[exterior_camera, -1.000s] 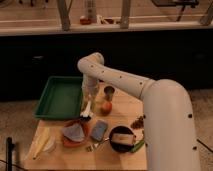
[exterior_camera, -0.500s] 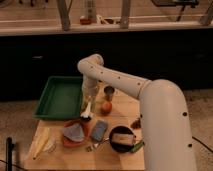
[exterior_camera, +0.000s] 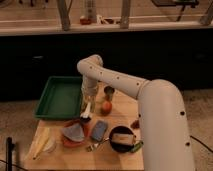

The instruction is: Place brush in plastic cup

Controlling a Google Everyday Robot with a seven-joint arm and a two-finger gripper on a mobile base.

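My gripper (exterior_camera: pixel 88 101) points straight down at the right edge of the green tray (exterior_camera: pixel 59 98), at the back of the wooden table. It is shut on the brush (exterior_camera: pixel 87 111). The brush's whitish handle hangs from the fingers, and its small dark bristle head sits low, just above the tabletop. I cannot pick out the plastic cup; it is hidden behind the gripper or the arm.
A small dark grey cup (exterior_camera: pixel 109 91) and an orange fruit (exterior_camera: pixel 105 107) stand just right of the gripper. In front lie a red plate (exterior_camera: pixel 75 133), a blue object (exterior_camera: pixel 99 130), a fork (exterior_camera: pixel 95 146) and a black bowl (exterior_camera: pixel 122 140). A pale object (exterior_camera: pixel 45 145) lies front left.
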